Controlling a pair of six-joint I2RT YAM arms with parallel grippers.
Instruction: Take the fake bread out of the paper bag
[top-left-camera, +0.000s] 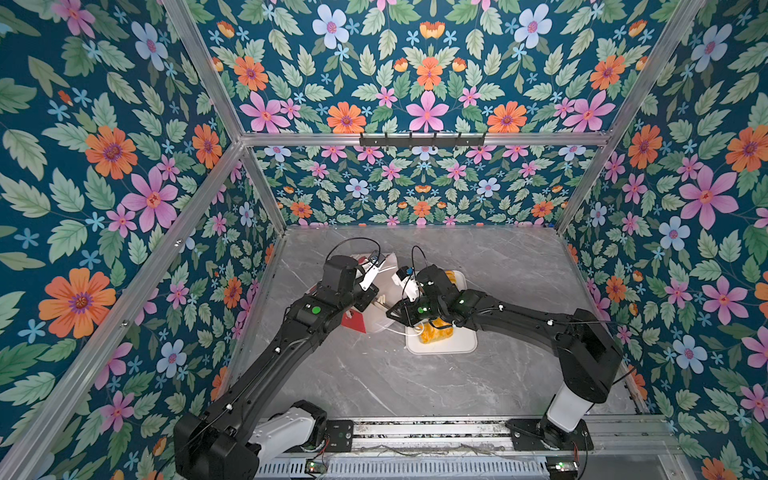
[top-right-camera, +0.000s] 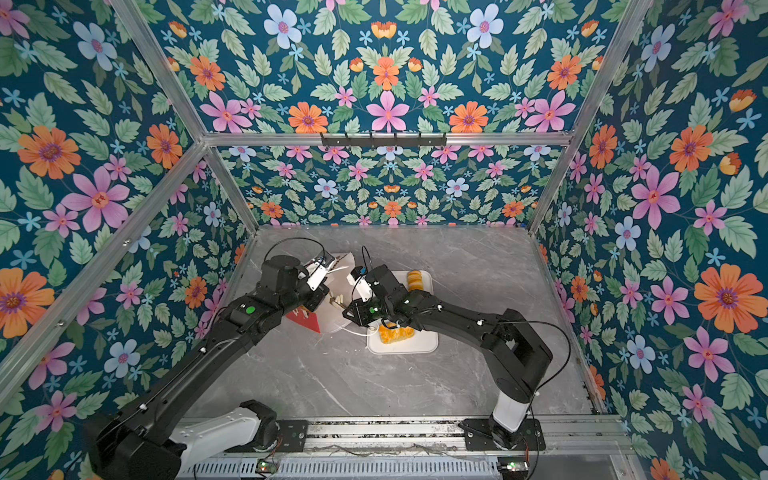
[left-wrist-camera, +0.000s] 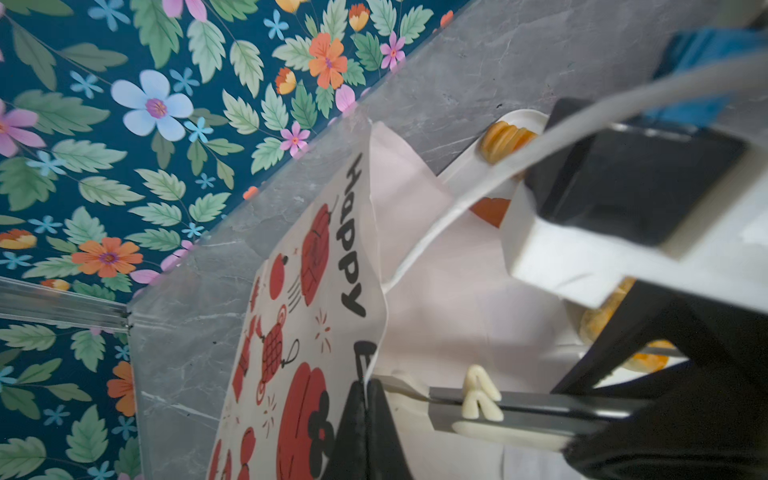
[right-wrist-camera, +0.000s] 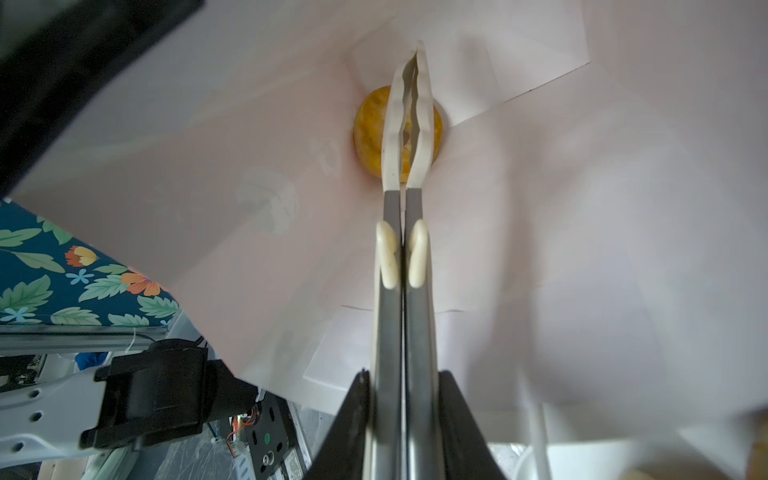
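Closest to the right wrist camera, at lower middle, the right pincer is clamped on metal tongs. Their white tips, nearly together, cross a yellow fake bread ring deep inside the white-lined paper bag; whether they grip it cannot be told. The left wrist view shows the left pincer, at bottom centre, pinched closed on the bag's rim beside its red print. Both top views hide the ring but show the bag on the grey bench, just left of a white tray carrying a ridged roll and yellow pieces.
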